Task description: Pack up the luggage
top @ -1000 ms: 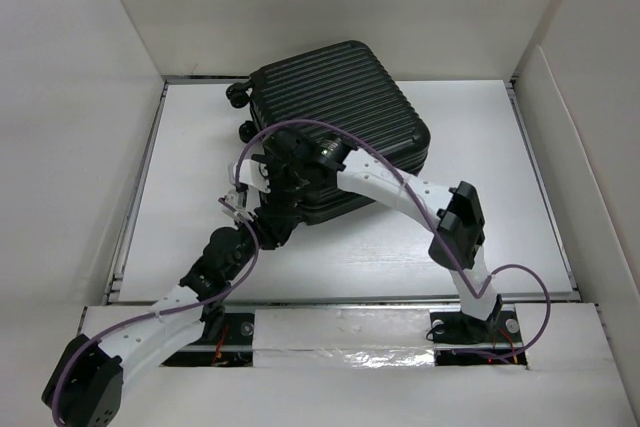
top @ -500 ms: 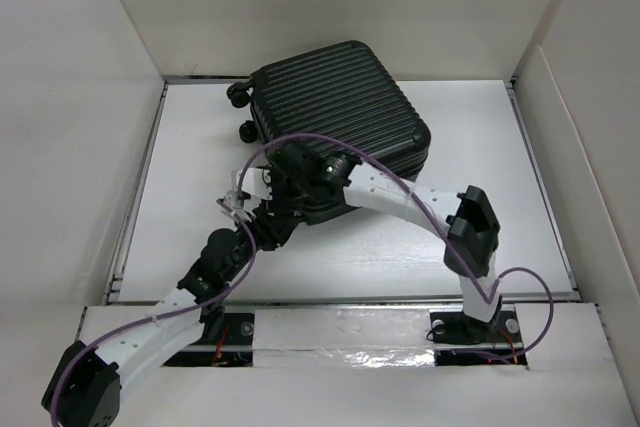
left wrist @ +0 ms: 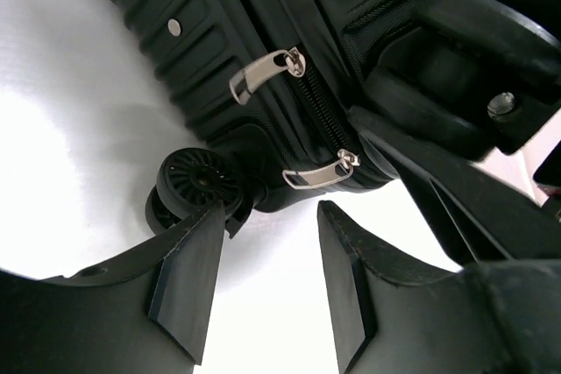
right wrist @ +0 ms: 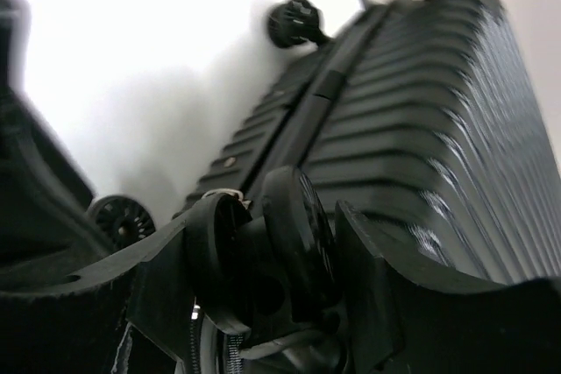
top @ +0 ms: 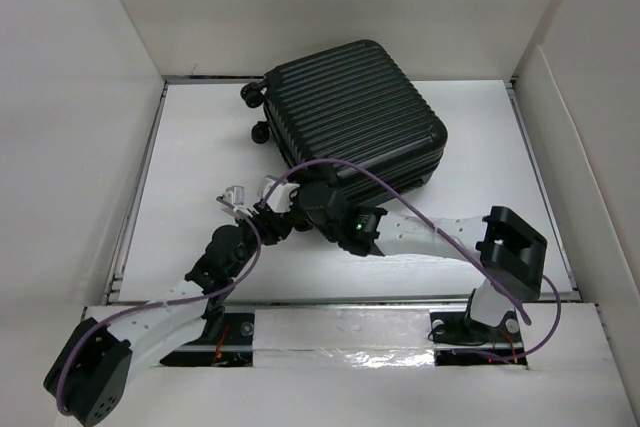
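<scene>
The luggage point(top: 355, 112) lies shut on the white table, ribbed shell up, with its wheels point(top: 255, 95) at the far left. My right gripper point(top: 308, 203) reaches to its near left corner. In the right wrist view the right gripper point(right wrist: 285, 216) is shut on a corner wheel point(right wrist: 294, 234) of the luggage point(right wrist: 421, 102). My left gripper point(top: 272, 211) is just beside it, open and empty. In the left wrist view the left gripper point(left wrist: 267, 216) stands over bare table below two silver zipper pulls point(left wrist: 263, 76) and a wheel point(left wrist: 195, 183).
White walls point(top: 90, 97) box the table in on the left, back and right. A raised rail point(top: 340, 299) runs along the near edge in front of the arm bases. Both arms crowd the same corner of the luggage.
The luggage has slid to the right and a little farther back, turning slightly. My right arm has stretched out flat. My left gripper has stayed near the same corner.
</scene>
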